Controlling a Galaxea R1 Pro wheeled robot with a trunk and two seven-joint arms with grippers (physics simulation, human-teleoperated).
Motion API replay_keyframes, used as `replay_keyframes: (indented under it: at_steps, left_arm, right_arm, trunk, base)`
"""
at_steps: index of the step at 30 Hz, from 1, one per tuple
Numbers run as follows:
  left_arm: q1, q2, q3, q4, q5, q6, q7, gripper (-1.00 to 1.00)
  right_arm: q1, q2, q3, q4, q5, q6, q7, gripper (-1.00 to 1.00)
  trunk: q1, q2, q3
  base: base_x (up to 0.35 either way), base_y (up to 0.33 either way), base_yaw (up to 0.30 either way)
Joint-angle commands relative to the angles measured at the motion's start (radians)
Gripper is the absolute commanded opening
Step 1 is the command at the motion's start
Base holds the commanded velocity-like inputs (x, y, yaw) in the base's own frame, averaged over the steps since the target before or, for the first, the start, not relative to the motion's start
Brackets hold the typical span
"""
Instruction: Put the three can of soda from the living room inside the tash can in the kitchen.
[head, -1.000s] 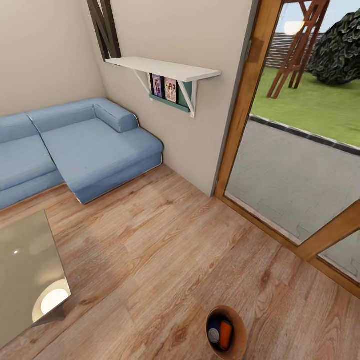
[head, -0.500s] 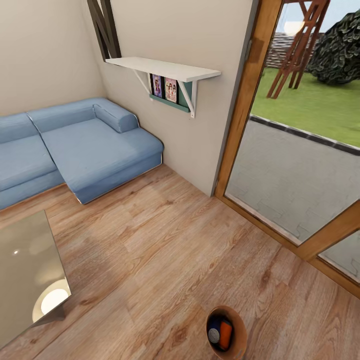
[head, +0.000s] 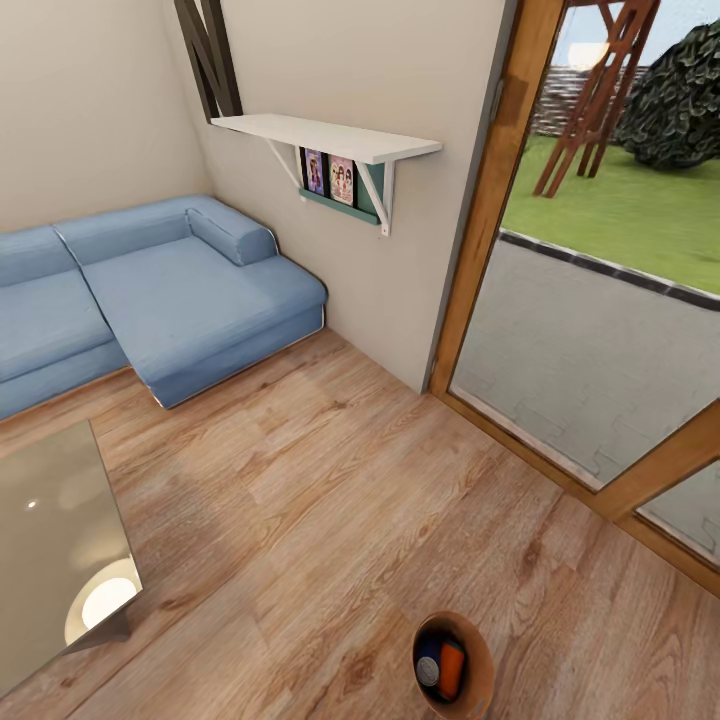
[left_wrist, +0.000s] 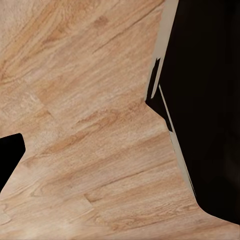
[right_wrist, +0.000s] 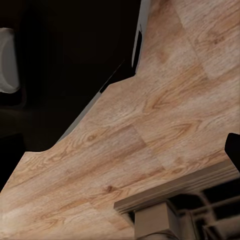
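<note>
In the head view the tash can stands on the wooden floor at the bottom of the picture, right of centre, its brown inside open to the camera. Two cans lie inside it, side by side and touching: the blue can with its silvery top, and the orange can just to its right (whether a third sits beneath them cannot be told). Well apart, up the left, a blue sofa fills the corner of the room, and a glass-topped surface shows at the left edge. A white shelf hangs on the wall above a small rack of picture frames, and a wood-framed glass door at the right looks out on paving and grass. Both wrist views look down on floorboards past dark parts of the robot's body; black fingertips show at the picture edges, and both grippers stand wide open.
</note>
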Motion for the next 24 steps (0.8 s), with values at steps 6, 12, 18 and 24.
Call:
replay_keyframes:
  at_steps: [6,12,18,24]
  left_arm:
    - [0.0,0.0,0.0,0.0,0.001,0.0,0.0,1.0]
    - [0.0,0.0,0.0,0.0,0.001,0.0,0.0,1.0]
    - [0.0,0.0,0.0,0.0,0.0,0.0,0.0,1.0]
    - [0.0,0.0,0.0,0.0,0.0,0.0,0.0,1.0]
  right_arm:
    - [0.0,0.0,0.001,0.0,0.0,0.0,0.0,1.0]
    - [0.0,0.001,0.001,0.0,0.0,0.0,0.0,1.0]
    - [0.0,0.001,0.001,0.0,0.0,0.0,0.0,1.0]
    - [0.0,0.001,0.001,0.0,-0.001,0.0,0.0,1.0]
  trunk:
    - [0.0,0.0,0.0]
    - [0.0,0.0,0.0]
    - [0.0,0.0,0.0]
    - [0.0,0.0,0.0]
  base:
    - [0.0,0.0,0.0]
    - [0.0,0.0,0.0]
    - [0.0,0.0,0.0]
    - [0.0,0.0,0.0]
